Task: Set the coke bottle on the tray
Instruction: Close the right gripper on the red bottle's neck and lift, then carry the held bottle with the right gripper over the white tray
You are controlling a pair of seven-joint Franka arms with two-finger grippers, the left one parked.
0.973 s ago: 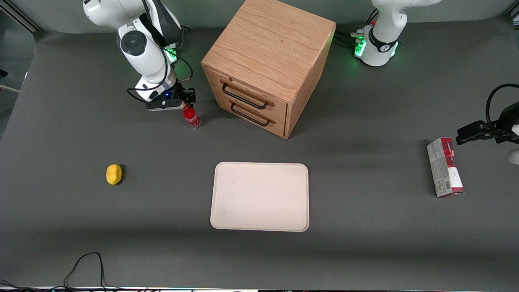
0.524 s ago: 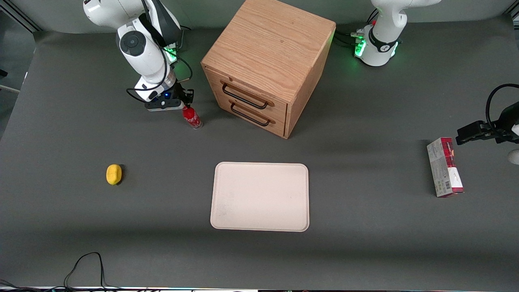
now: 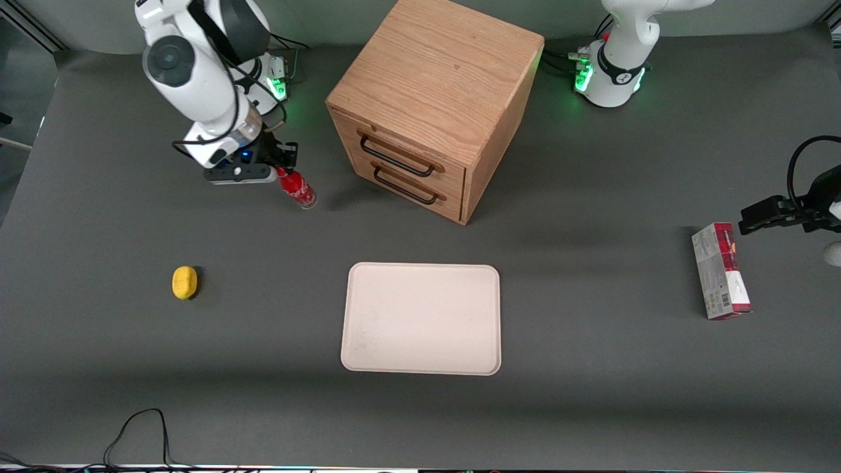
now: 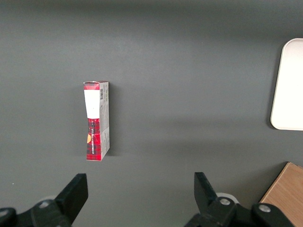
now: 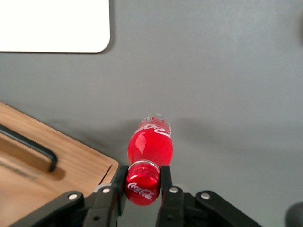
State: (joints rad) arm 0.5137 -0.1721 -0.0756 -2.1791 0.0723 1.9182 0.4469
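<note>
Toward the working arm's end of the table, a small yellow lemon-like object [image 3: 184, 282] lies alone at roughly nine o'clock from the tray, well apart from everything else and no part of this job. Next along, the gripper [image 3: 284, 172] hangs above the mat beside the wooden drawer cabinet [image 3: 433, 105], clenched on the red cap of the coke bottle [image 3: 297, 187]. The wrist camera shows both fingers [image 5: 165, 182] pinching the cap from either side, a sensible hold since the neck is the narrowest part and leaves the body free to hang below. The bottle dangles tilted, its clear base swung toward the front camera, apparently lifted off the mat. From the bottle, the cream-white tray [image 3: 421, 318] lies at about four o'clock, nearer the front camera and bare, so the carry is probably only starting. Farther on, toward the parked arm's end, a red-and-grey carton [image 3: 721, 270] rests flat.
</note>
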